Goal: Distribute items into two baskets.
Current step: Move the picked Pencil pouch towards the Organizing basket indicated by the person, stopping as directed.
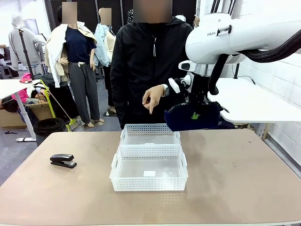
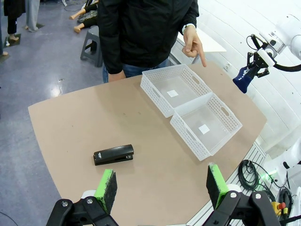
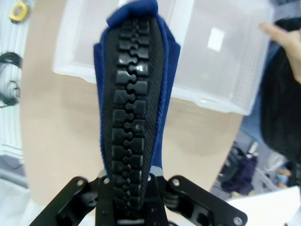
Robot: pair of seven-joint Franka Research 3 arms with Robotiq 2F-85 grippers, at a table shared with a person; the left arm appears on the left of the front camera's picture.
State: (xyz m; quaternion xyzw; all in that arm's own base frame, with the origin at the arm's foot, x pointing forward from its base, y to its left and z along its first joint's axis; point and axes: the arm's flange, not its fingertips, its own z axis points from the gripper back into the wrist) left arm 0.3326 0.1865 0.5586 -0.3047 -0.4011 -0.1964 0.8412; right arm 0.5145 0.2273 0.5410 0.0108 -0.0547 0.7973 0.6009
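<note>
ok so biggest first: your brown table (image 1: 244,179) runs across the whole front view; the person (image 1: 146,61) in a black jacket stands at its far side, one hand (image 1: 153,100) hanging with the index finger pointing down, above the far right end of the far basket; your white right arm (image 1: 235,33) comes in high from the right.

the two baskets sit mid-table, touching along their long sides; the near basket (image 1: 149,169) looks a bit bigger than the far basket (image 1: 149,134); you can see the bare floor of each, with a small white label (image 1: 149,173) on it.

the navy pouch (image 1: 181,120) is up in the air, off the table, just right of the far basket and close to the person's hand; the right gripper (image 1: 194,112) has its jaws clamped on it from above; in the right wrist view the black zip (image 3: 129,108) runs straight up the middle, with the baskets lying beneath it.

the black stapler (image 1: 63,161) lies flat on the left side of the table, well apart from both baskets; your left gripper (image 2: 161,176) hovers high over the table with its jaws wide apart and the green pads (image 2: 107,183) bare; in that wrist view the stapler lies on the table just beyond the left-hand pad.
</note>
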